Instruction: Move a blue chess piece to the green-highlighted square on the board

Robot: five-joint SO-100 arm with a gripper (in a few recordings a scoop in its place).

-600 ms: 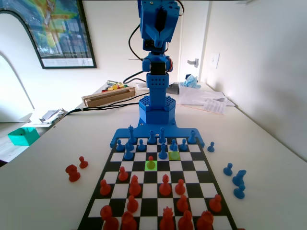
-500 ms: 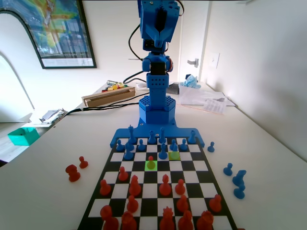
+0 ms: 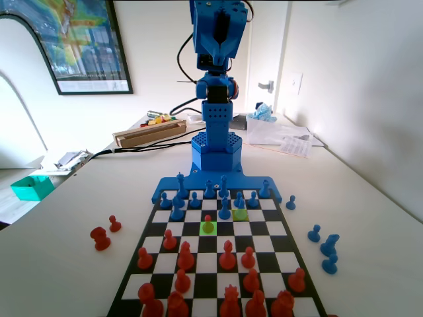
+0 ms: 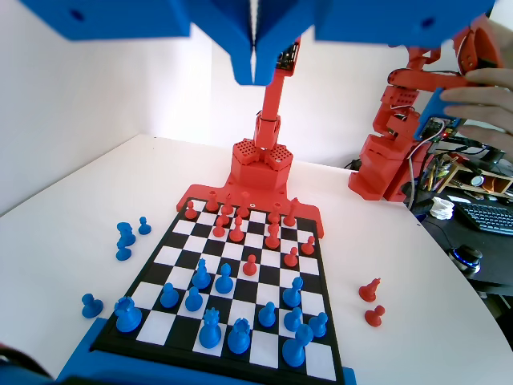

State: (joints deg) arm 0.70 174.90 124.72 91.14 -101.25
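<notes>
The blue chess piece does not yet stand on the green-highlighted square. My claw hangs high above the board, pressed together, empty; I judge the move is still to be made.

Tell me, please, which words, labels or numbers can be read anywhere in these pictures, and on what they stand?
None can be read.
Framed poster: caption lines in its lower margin, too small.
Papers behind the board: print blurred.
Keyboard: keys too small.
</notes>
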